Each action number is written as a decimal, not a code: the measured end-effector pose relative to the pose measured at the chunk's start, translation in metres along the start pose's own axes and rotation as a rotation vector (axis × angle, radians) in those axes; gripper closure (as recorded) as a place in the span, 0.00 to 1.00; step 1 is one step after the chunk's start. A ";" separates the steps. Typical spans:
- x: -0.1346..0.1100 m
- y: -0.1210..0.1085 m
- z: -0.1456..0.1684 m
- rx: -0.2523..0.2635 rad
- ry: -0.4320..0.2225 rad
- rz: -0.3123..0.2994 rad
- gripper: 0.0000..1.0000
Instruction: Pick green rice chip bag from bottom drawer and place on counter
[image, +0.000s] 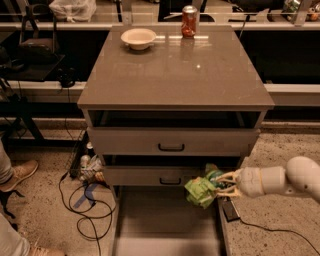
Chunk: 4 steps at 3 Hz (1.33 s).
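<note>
Above the drawer (165, 220), right side, gripper (220, 183) clenched on bag (199, 191), lifted off the tray. Counter (175, 75) holds bowl (138, 37), can (189, 21).

Counter (175, 80), on which a bowl (138, 37) and a red soda can (189, 21) are set at the far edge; gripper (221, 184), clamped on the green rice chip bag (199, 192), is seen below its front.

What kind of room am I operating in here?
Likely a lab or workshop test area, not a home kitchen: loose cables on the speckled floor, a freestanding drawer cabinet, workbenches behind. The claw, lower right, grips the green rice chip bag above the bottom drawer.
</note>
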<state>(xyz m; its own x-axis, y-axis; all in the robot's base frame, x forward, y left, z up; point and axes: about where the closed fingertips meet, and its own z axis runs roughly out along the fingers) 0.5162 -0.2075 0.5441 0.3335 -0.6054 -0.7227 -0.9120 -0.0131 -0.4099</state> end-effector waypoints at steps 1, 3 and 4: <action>-0.045 -0.018 -0.057 0.063 0.036 -0.093 1.00; -0.061 -0.035 -0.086 0.094 0.031 -0.131 1.00; -0.103 -0.078 -0.150 0.178 0.007 -0.203 1.00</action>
<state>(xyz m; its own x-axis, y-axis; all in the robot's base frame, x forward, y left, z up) 0.5170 -0.2640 0.7338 0.5029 -0.6105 -0.6119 -0.7700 0.0053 -0.6380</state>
